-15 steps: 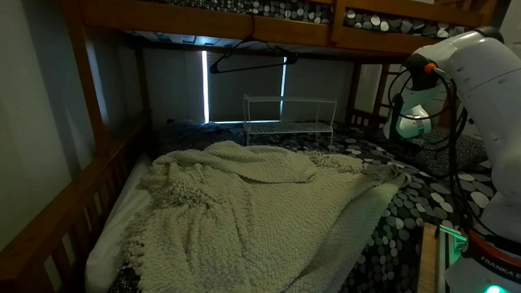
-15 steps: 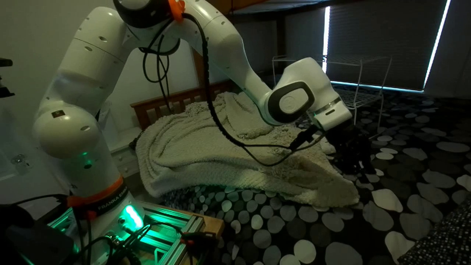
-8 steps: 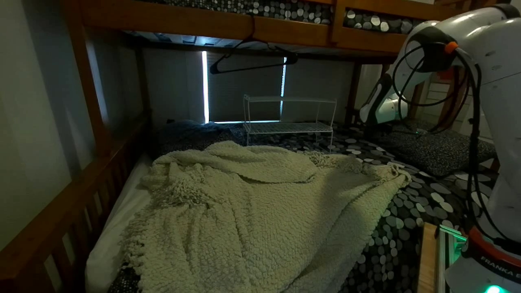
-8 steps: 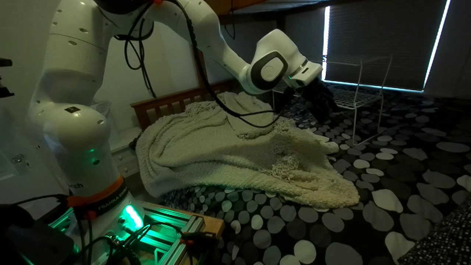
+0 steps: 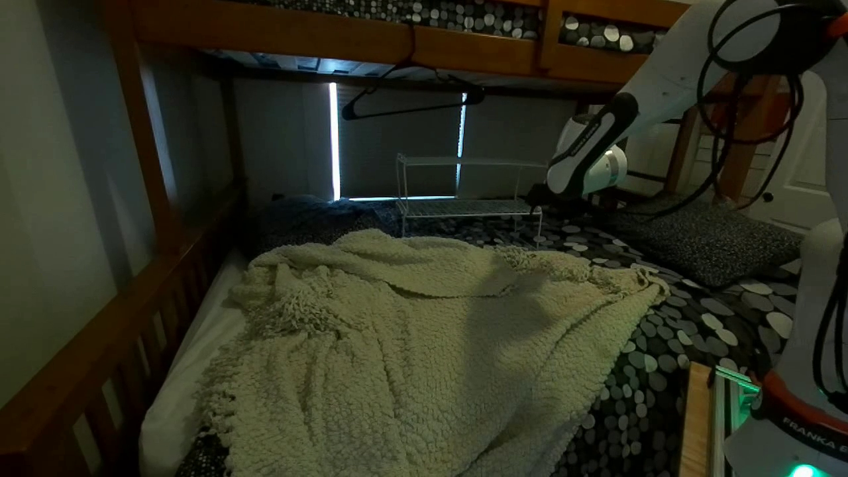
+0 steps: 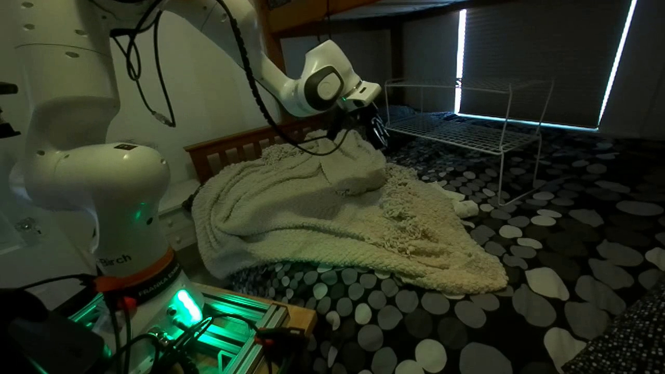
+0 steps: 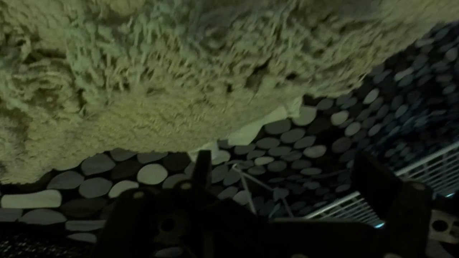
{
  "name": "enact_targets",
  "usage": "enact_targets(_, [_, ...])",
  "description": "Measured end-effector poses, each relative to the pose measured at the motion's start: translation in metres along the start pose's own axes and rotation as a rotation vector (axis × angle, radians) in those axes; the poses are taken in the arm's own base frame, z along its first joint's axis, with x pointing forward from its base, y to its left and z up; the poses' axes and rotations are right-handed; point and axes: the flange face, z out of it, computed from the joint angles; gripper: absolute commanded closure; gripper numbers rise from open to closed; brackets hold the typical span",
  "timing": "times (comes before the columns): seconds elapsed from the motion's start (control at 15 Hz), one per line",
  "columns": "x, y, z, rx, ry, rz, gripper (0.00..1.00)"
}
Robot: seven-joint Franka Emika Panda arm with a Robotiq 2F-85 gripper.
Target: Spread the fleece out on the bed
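The cream, shaggy fleece (image 5: 411, 358) lies across much of the bed (image 6: 410, 306), rumpled, with a thick fold (image 5: 424, 265) on top towards the back. In an exterior view, its fringed corner (image 6: 457, 265) points towards the patterned sheet. My gripper (image 7: 287, 172) is open, its fingers (image 7: 202, 170) wide apart and nothing between them. It hangs in the air above the bed, between the fleece's edge and the wire rack, apart from the cloth. In the exterior views the gripper (image 6: 379, 130) is a dark shape, its fingers hard to make out.
A white wire rack (image 6: 441, 136) stands on the bed close to the gripper. A black hanger (image 5: 411, 112) dangles from the upper bunk's wooden rail (image 5: 331, 30). A dark speckled pillow (image 5: 709, 245) lies at the right, and a slatted wooden bed end (image 5: 99, 358) borders the left.
My gripper has risen from beside the fleece's corner and swung across towards the wire rack and the fold. The fleece has stayed nearly as it was.
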Motion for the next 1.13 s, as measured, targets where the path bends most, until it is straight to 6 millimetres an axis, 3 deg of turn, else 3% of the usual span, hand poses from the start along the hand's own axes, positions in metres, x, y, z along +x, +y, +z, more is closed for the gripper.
enact_targets(0.33, [-0.069,-0.041,-0.056,0.079,-0.145,-0.201,0.00])
enact_targets(0.8, [-0.147,-0.053,-0.140,0.145,-0.361,-0.505,0.00])
enact_targets(0.93, [-0.160,-0.052,-0.158,0.157,-0.421,-0.584,0.00])
enact_targets(1.13, [-0.160,-0.050,-0.163,0.164,-0.429,-0.611,0.00])
